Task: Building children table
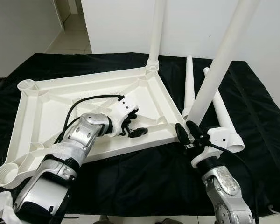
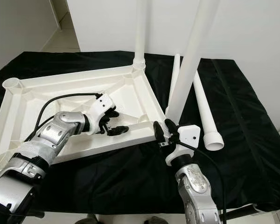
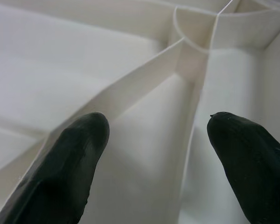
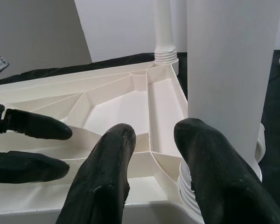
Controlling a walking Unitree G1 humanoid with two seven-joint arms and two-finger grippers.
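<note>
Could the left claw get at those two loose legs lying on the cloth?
Probably not easily: the left claw is inside the tabletop, and the loose legs lie beyond the right claw and its leg.

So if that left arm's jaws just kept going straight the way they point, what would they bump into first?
Most likely the slanted rib inside the upturned white tabletop. The left gripper stands open astride that rib, which runs on toward a corner socket. How near is unclear.

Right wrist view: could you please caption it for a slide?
Right tool beside a table leg at the upturned tabletop's corner.
</note>
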